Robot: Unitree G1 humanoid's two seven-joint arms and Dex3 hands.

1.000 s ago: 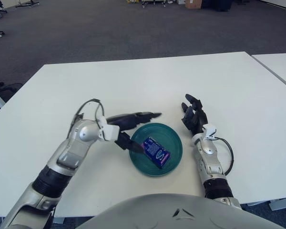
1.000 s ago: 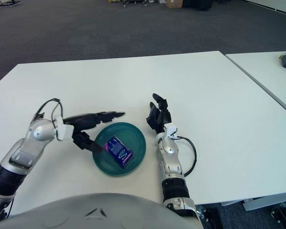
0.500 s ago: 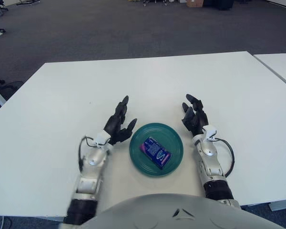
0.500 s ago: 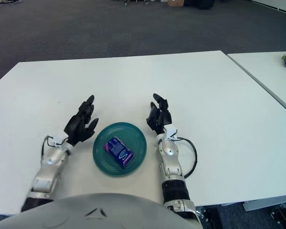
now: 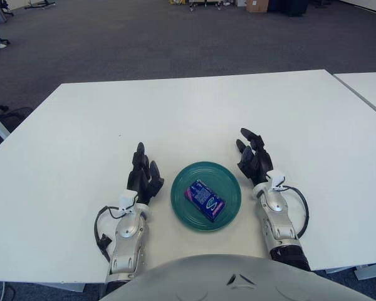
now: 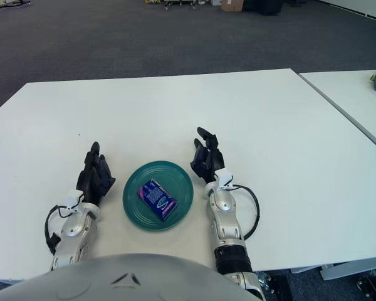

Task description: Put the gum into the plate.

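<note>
Left eye view is showing me both of my hands lying on the white bench (image 5: 194, 106), close to its near edge. Between them the teal plate (image 5: 229, 180) is sitting, and the gum (image 5: 205, 200), a small blue packet, is lying flat inside it, a little right of the plate's middle. My left robot hand (image 5: 141, 180) is resting just beside the plate's left rim, fingers stretched wide toward the far edge and holding nothing. My right robot hand (image 5: 253, 160) is lying just beside the plate's right rim, fingers loosely spread, gripping nothing. Neither hand is touching the gum.
</note>
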